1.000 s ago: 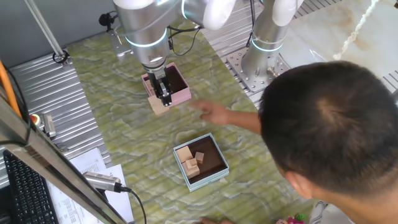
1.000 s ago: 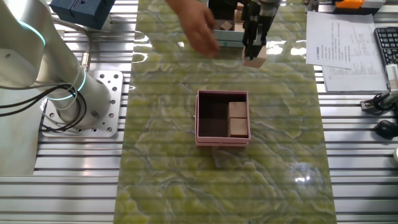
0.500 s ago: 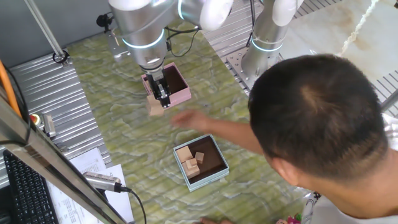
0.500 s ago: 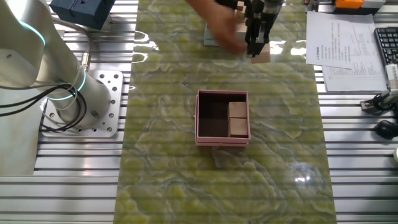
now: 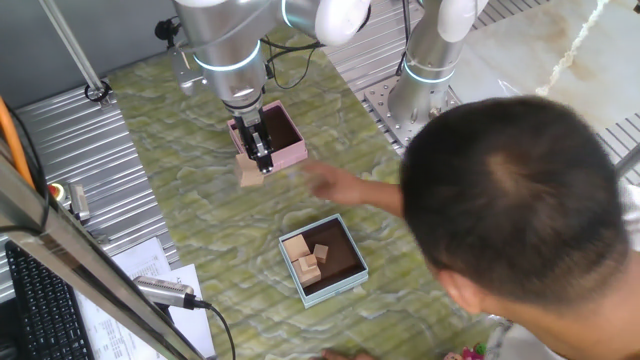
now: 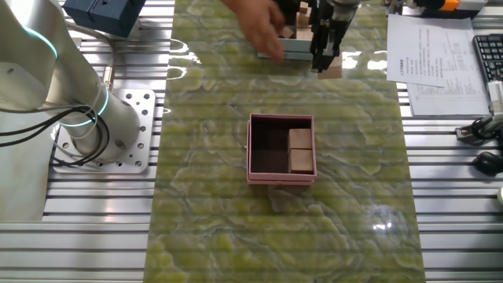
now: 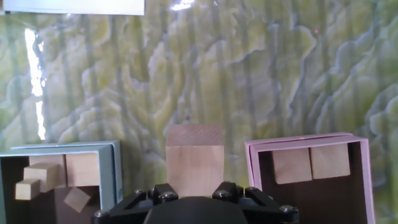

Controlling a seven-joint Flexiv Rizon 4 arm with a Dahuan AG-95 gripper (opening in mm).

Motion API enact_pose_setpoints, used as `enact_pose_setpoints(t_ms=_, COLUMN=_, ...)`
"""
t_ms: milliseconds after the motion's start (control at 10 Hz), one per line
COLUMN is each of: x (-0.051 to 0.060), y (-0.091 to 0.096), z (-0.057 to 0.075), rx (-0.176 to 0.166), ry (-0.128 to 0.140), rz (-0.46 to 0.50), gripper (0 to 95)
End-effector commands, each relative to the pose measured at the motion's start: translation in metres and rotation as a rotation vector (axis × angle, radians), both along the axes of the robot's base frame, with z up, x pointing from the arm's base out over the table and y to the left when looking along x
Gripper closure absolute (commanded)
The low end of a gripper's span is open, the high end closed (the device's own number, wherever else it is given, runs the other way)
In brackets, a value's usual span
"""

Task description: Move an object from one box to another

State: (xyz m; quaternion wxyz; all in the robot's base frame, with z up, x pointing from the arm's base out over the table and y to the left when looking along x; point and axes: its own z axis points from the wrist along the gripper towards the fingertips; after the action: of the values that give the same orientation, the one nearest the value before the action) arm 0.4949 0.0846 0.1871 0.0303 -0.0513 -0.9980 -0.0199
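1. Person's head (image 5: pixel 520 200) fills the lower right of one fixed view; their bare hand (image 5: pixel 335 183) reaches over the table (image 5: pixel 180 190) into the gap between the two boxes, off to the side of the fingers. In the other fixed view that hand (image 6: pixel 263 31) covers part of the blue box beside the fingers
2. Robot arm (image 5: pixel 225 50) hangs over the green marbled table, gripper (image 5: pixel 258 158) pointing down
3. Pink box (image 6: pixel 281 149) has two tan cubes side by side against one wall. In the hand view the pink box (image 7: pixel 308 180) sits to the right of the fingers
4. Light blue box (image 5: pixel 322 258) holds one larger pale block and a few smaller darker ones, loose and tilted. In the hand view it (image 7: pixel 59 180) sits to the left of the fingers
5. Wooden cube (image 7: pixel 194 163) is between the fingers, held clamped on its sides; it is over bare table in the gap between the boxes, in neither one. One fixed view shows the cube (image 5: pixel 250 175) at the fingertips just outside the pink box's wall; it is held well clear of the table
6. Printed sheets (image 6: pixel 428 51) and a keyboard (image 6: pixel 491 67) lie well off to the side on the slatted bench; text too small to read. No legible labels elsewhere
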Motion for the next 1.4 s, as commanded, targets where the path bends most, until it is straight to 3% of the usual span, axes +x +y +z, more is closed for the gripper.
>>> enact_pose_setpoints(t_ms=100, x=0.002, y=0.001, z=0.000, rx=0.000, ry=0.000, rz=-0.007, gripper=95.0)
enact_pose_setpoints(t_ms=400, x=0.010, y=0.009, z=0.003, rx=0.002, ry=0.005, rz=-0.023, gripper=95.0)
enact_pose_setpoints(t_ms=700, x=0.010, y=0.009, z=0.003, rx=0.006, ry=0.008, rz=-0.022, gripper=95.0)
enact_pose_setpoints(t_ms=900, x=0.010, y=0.009, z=0.003, rx=0.015, ry=0.047, rz=-0.022, gripper=95.0)
enact_pose_setpoints(t_ms=1000, x=0.010, y=0.009, z=0.002, rx=0.032, ry=0.067, rz=-0.030, gripper=95.0)
enact_pose_setpoints(t_ms=1200, x=0.012, y=0.011, z=0.002, rx=0.095, ry=0.073, rz=-0.052, gripper=95.0)
enact_pose_setpoints(t_ms=1400, x=0.018, y=0.018, z=0.004, rx=0.121, ry=0.090, rz=-0.059, gripper=95.0)
